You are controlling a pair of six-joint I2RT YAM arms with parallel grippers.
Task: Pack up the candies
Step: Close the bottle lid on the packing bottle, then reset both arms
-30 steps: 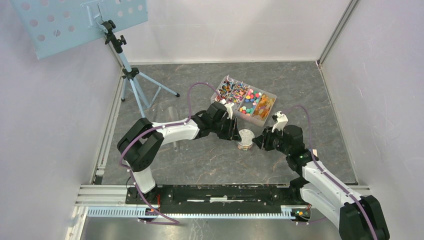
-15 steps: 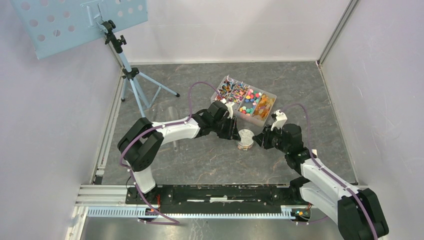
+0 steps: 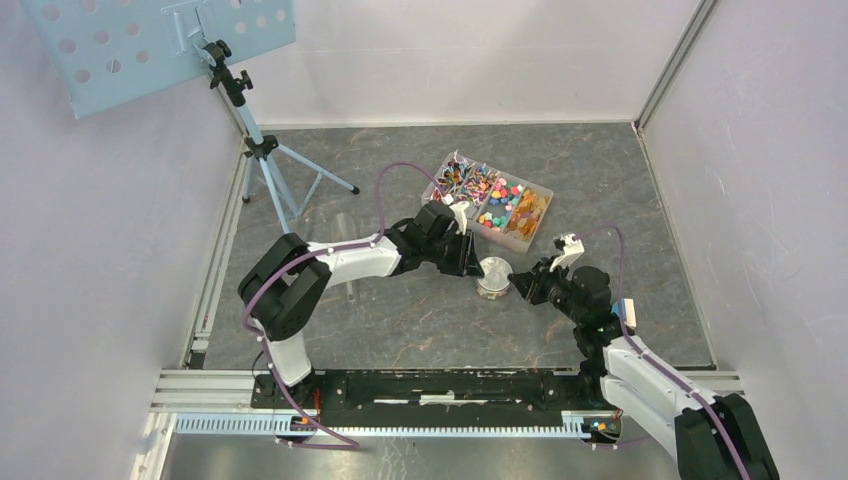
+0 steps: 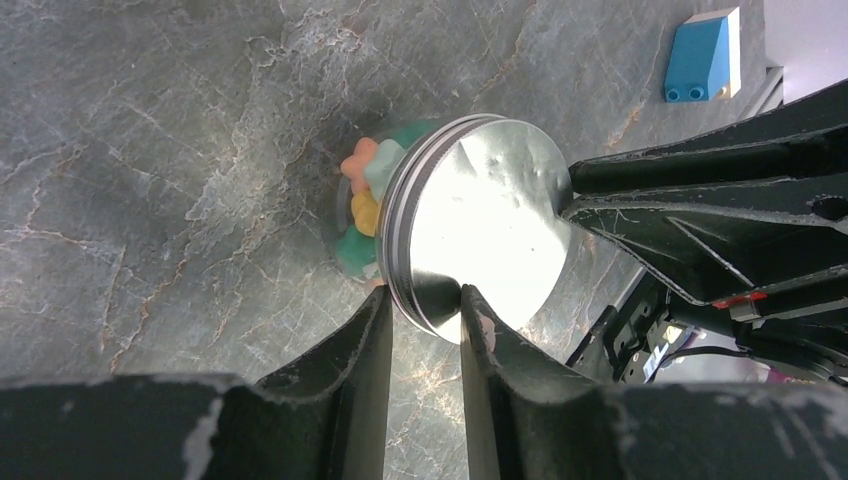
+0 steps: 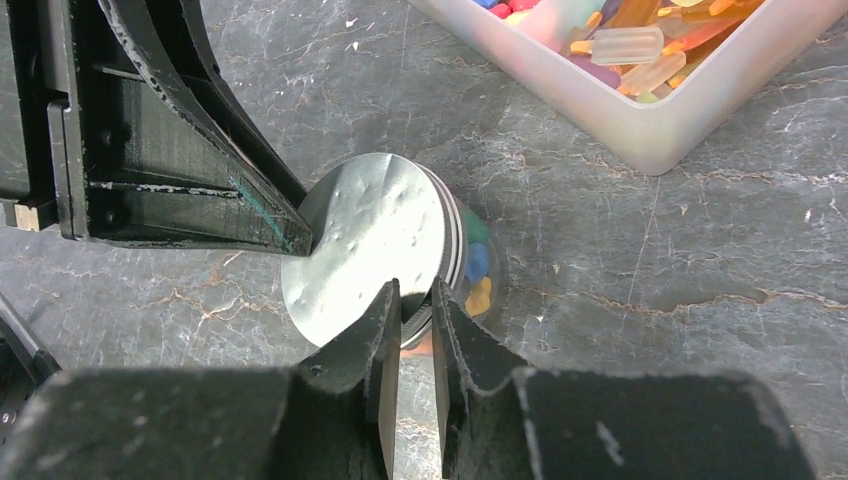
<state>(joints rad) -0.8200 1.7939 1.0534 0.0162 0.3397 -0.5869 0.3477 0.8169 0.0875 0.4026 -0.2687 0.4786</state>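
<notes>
The left fingers (image 4: 375, 340) were shut on the lid (image 4: 480, 220)'s rim at lower centre of their view, the right fingers (image 5: 385, 330) straddled its opposite rim, grip uncertain, with the candies (image 4: 362, 200) directly beneath in the jar (image 3: 491, 290) on the counter (image 4: 150, 150).

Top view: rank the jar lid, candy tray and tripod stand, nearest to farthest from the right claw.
1. jar lid: right at the right claw, on its left.
2. candy tray: just beyond the lid, far side.
3. tripod stand: far-left corner.
</notes>
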